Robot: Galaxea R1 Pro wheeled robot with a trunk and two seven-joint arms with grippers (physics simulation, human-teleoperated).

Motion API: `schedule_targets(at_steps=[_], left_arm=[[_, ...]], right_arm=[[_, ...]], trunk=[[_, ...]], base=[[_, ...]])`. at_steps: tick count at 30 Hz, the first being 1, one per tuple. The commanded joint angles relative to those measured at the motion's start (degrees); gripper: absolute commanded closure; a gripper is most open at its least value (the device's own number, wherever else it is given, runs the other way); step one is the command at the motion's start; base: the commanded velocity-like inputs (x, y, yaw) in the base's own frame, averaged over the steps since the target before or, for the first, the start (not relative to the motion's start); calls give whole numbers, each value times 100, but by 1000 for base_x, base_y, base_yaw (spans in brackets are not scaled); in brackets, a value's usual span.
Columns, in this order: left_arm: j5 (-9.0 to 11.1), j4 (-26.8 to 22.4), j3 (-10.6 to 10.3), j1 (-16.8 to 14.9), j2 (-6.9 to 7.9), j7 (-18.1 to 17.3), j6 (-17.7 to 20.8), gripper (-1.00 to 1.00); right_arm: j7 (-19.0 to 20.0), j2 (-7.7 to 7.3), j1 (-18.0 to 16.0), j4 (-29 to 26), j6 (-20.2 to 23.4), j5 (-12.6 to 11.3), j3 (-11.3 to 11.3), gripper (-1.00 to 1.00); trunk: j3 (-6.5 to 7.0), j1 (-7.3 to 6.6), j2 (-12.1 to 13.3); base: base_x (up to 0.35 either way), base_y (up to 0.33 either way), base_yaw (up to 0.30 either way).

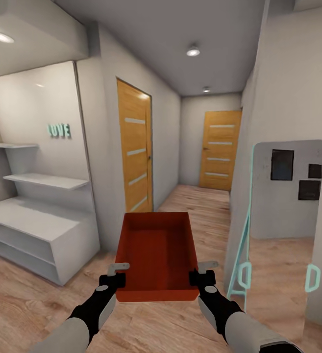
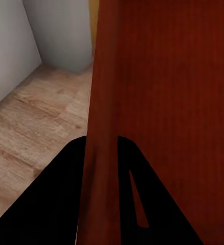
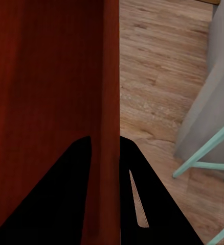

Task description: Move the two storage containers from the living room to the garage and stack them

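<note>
- Storage container (image 1: pixel 157 255) rides between your two arms in the head view, carried level above the wood floor (image 1: pixel 28 299) of a hallway toward the far door (image 1: pixel 220 149)
- Left gripper (image 2: pixel 103 189) clamps the bin's left wall
- Right gripper (image 3: pixel 104 189) clamps the opposite wall; transport step likely, so steer past the mirror (image 1: pixel 285 215)

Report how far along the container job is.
Done: one storage container is lifted, left gripper and right gripper each clamped on a side wall. In hand: carrying it down a wood-floored hallway toward an orange door. Left: reaching the garage, setting it down, and fetching and stacking the second.
</note>
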Motion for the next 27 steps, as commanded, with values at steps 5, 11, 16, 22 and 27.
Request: schedule_targets(at_steps=[5,11,16,22,27], left_arm=[[-13,-1,6,2,254,40,5,100],[-13,-6,6,2,254,38,5,100],[-13,-10,6,2,254,36,5,100],[-13,-12,6,2,254,37,3,100],[-13,-25,6,2,254,36,-3,100]], right_arm=[[-51,-17,-13,-8,-15,75,-106,100],[-51,-17,-13,-8,-15,78,-106,100],[-51,-15,-13,-8,-15,79,-106,100],[-52,-15,-12,-8,-15,79,-106,100],[-51,-16,-9,-8,-15,79,-106,100]], trunk=[[-8,4,-6],[-8,4,-6],[-8,4,-6],[-8,4,-6],[-8,4,-6]], base=[[324,105,-242],[324,105,-242],[324,105,-201],[324,105,-26],[324,105,-3]])
